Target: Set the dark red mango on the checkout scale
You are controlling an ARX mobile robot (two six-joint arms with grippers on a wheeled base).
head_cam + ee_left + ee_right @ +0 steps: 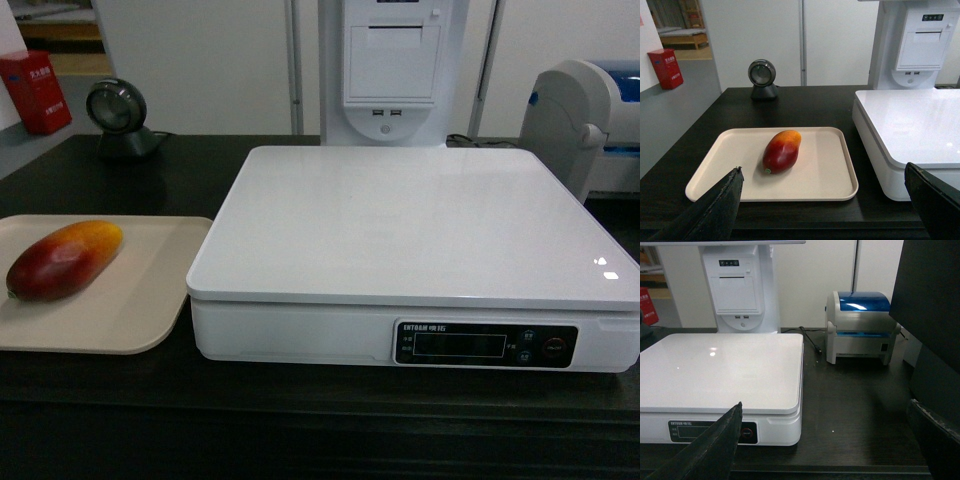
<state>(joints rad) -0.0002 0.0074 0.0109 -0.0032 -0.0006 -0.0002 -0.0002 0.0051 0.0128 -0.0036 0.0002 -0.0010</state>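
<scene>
the scale [420,225] has a glossy white platter, smooth like plastic or glass, catching small highlights. the beige tray [825,170] looks matt, smooth plastic. the dark red mango [782,151] has smooth skin with a soft sheen. the checkout [300,410] top is dark, matt, faintly grained, perhaps wood laminate. the label printer [862,327] has a glossy translucent blue lid over a matt grey plastic body.
</scene>
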